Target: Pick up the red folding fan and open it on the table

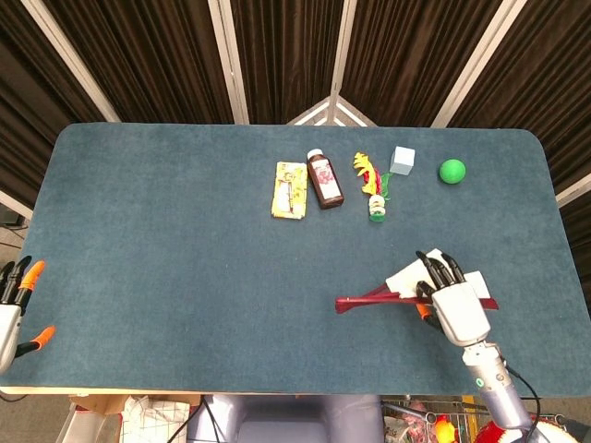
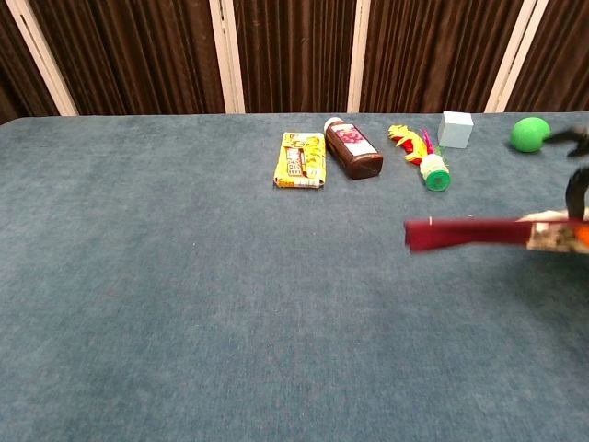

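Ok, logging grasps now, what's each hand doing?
Left hand: open, holding nothing, at the table edge.
Right hand: holds the red folding fan.

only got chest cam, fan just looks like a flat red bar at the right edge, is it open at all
Observer: Barely. From the head view the red folding fan has its ribs bunched together, with only a small wedge of white leaf spread near the wide end.
Operator: how's the right hand on it, i only see fingertips
Observer: The right hand lies over the wide end, fingers stretched across the white leaf and pointing away from the robot.
Operator: and the left hand
Observer: The left hand is at the table's far left edge, well apart from the fan, fingers spread and holding nothing.
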{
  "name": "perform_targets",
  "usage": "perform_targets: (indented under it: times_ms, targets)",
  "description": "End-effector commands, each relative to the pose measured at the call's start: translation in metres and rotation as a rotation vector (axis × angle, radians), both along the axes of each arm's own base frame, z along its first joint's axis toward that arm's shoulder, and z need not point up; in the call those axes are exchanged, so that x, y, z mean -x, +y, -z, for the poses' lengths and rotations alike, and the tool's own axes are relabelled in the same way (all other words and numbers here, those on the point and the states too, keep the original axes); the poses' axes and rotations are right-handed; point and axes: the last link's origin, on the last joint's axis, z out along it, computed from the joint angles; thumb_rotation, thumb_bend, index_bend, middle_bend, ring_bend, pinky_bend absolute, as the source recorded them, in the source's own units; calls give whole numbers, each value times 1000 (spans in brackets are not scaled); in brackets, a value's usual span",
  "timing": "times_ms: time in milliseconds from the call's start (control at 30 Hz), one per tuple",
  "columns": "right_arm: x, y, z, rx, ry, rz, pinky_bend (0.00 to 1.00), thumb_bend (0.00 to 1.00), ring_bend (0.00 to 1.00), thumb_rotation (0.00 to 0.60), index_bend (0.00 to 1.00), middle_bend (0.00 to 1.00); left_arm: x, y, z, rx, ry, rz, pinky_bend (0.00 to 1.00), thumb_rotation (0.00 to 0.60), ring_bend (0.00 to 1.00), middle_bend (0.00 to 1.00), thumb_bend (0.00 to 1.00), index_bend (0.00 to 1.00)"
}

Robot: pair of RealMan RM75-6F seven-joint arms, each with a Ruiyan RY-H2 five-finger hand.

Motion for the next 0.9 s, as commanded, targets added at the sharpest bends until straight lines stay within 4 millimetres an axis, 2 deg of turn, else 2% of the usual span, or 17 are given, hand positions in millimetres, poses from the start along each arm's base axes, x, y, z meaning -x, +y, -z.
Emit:
perform_targets:
  times_ms: [33,467,700,900]
  targets:
    - [-23,-14,-20,26,29,-74,155,467,202,600,674,141,-1,1,2,8,-1,8,0,600,0,0,178,48]
    - [-101,-67,-67,-38,64,-215,155,468,207,600,688,146,-4,22,19,114,-116,77,0,600,0,0,178,41]
    - [-149,-82,-71,-71,27,-278,155,468,207,600,693,146,-12,39,31,155,-158,131,0,600,0,0,178,40]
    - [-179,-88,-62,-106,14,-302,168,468,208,600,695,145,-18,52,42,178,-185,168,0,600,0,0,175,37]
